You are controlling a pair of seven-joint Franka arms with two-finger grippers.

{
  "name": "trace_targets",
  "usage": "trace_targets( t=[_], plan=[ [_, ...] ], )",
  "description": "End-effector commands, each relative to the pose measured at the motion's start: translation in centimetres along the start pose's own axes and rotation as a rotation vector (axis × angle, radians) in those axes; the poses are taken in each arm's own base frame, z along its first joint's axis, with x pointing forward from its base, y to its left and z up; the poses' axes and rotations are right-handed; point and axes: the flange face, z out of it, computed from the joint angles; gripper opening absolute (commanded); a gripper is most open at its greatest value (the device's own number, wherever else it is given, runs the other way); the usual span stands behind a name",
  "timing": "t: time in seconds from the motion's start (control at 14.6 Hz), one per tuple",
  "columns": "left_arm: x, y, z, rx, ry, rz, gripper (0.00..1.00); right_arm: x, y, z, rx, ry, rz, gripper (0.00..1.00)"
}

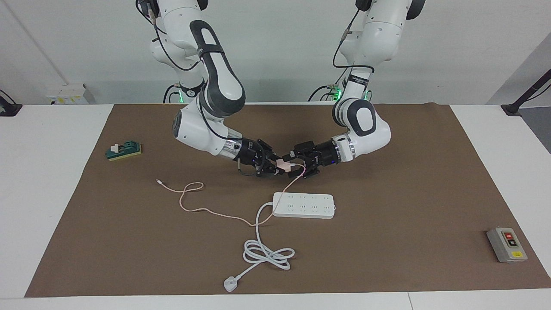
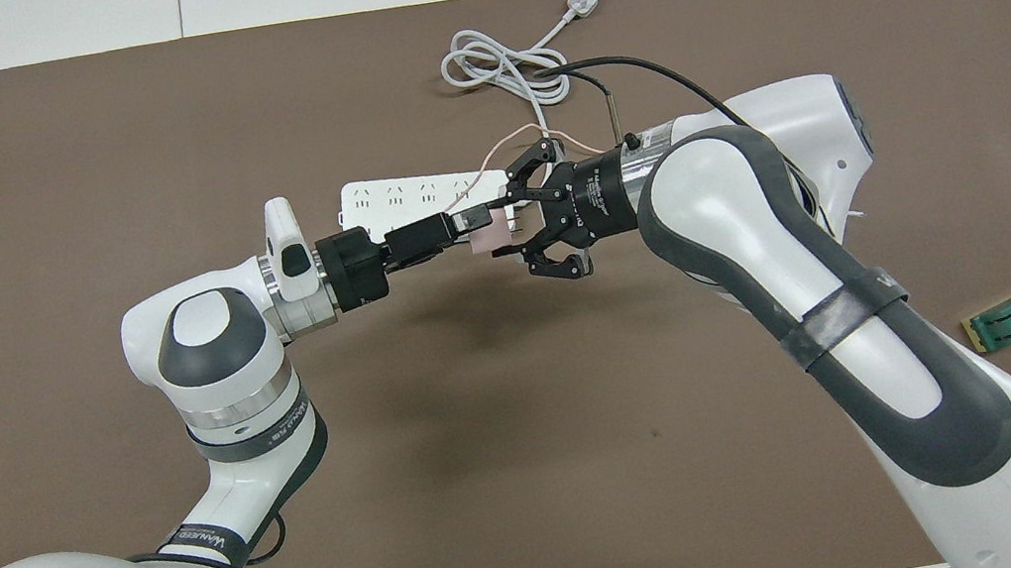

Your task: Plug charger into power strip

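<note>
1. In the facing view we see the right gripper (image 1: 280, 167) up in the air over the bench (image 1: 387, 241), its jaws clenched on the small pink charger (image 1: 283, 163). The left gripper (image 1: 297, 165) is right against the charger with its jaws spread wide. Whether it touches the charger we cannot tell.
2. In the same view the power strip (image 1: 304, 205) lies flat on the bench just below the two grippers, farther from the robots, with its sockets facing up. The pink cable (image 1: 193, 202) trails from the charger across the bench.
3. In the overhead view the charger (image 2: 489, 238) sits between the two grippers, over the strip's near edge (image 2: 382, 192).
4. We judge this a hand-over: next the left jaws need to clamp the charger squarely before the right lets go.
</note>
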Motion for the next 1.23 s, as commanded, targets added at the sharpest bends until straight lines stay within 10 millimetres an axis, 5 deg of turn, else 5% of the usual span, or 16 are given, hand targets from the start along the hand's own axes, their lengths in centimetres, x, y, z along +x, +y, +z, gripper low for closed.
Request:
trace_targets(
  t=[0.0,1.16],
  plan=[
    [-0.47,0.53,-0.49,0.008,0.023,0.013,1.0,-0.12,-0.17,-0.62,-0.012,0.003,-0.012,0.0],
    [-0.58,0.86,-0.65,-0.054,-0.008,0.022,1.0,0.07,-0.15,-0.65,-0.01,0.005,-0.009,0.0]
  ],
)
